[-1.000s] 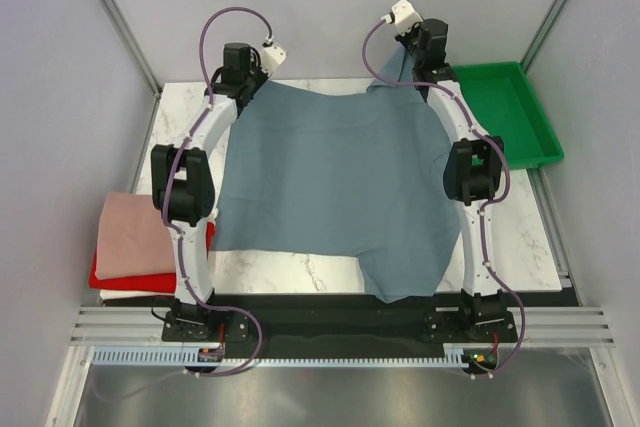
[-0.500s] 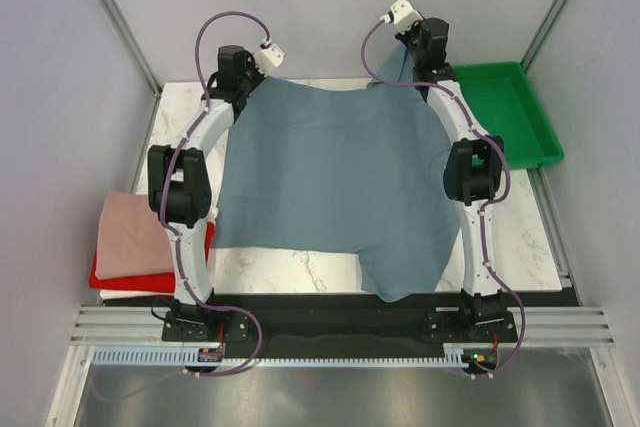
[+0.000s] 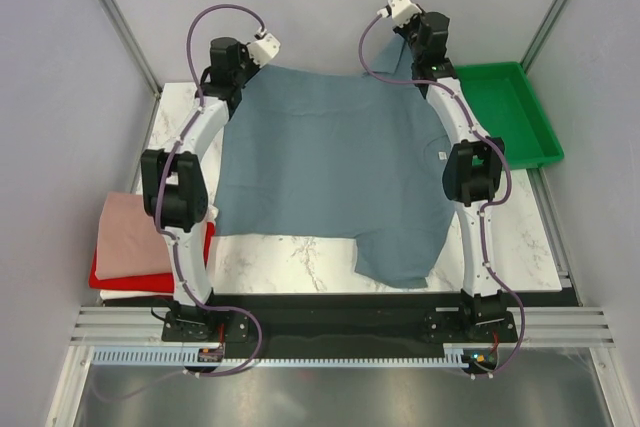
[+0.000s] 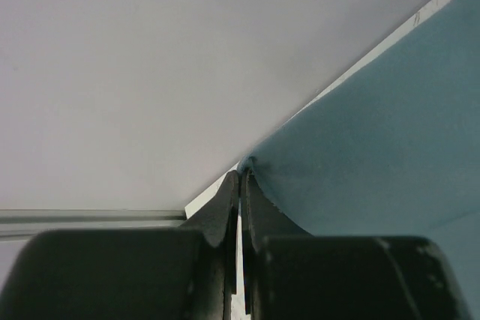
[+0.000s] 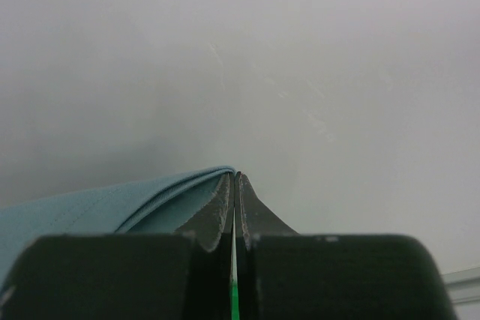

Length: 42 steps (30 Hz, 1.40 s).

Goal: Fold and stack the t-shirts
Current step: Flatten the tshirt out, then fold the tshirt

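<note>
Across table (image 3: 290, 253), left pincer (image 4: 241, 174) and right pincer (image 5: 235, 177) stretch, clamping t-shirt (image 3: 330, 157).

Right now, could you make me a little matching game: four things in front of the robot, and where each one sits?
Things:
1 blue-grey t-shirt
2 green tray
3 pink t-shirt
4 red t-shirt

Places:
A directly beneath the pink one
B far right
C spread across the middle
D topmost at the left

Pairs: 1-C, 2-B, 3-D, 4-A
</note>
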Available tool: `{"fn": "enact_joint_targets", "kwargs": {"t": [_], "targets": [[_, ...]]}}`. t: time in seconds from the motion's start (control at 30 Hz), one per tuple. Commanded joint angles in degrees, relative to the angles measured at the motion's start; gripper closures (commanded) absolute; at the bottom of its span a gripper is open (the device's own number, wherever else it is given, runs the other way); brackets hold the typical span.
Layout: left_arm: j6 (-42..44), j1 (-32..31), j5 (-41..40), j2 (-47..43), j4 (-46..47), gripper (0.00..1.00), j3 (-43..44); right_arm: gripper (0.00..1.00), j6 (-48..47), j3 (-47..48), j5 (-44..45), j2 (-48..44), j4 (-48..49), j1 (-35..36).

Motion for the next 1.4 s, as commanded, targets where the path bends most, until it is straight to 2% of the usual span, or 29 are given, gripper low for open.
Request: {"fn": "enact_joint_targets", "kwargs": {"t": [0.0, 0.1, 0.23, 0.5, 0.87, 1.37], "targets": [[3.0, 0.4, 0.2, -6.6, 2.6, 0.98, -2.0, 1.00, -0.4, 1.5, 0.8, -6.9, 2.2, 0.4], [3.6, 0.5, 2.7, -9.7, 2.2, 0.98, -4.5, 1.00, 0.9, -1.8, 0.6, -10.2, -0.6, 0.5], [4.6, 0.5, 10.9, -11.5, -8.6, 0.98, -5.3, 1.00, 0.7, -11.0, 0.2, -15.6, -5.0, 1.2], [5.5, 0.4, 14.9, -12.2, -14.2, 0.98, -9.0, 1.00, 2.7, -19.3, -0.9, -20.3, -13.1, 1.7], [6.4, 2.0, 13.3, -13.0, -14.8, 0.98, -14.2, 1.00, 1.3, -28.9, -0.4, -28.3, -16.1, 2.1], [7.4, 5.0, 13.2, -6.6, -14.7, 0.98, -8.6, 1.00, 6.0, -36.1, 2.3, -32.8, -21.6, -1.5]]}}
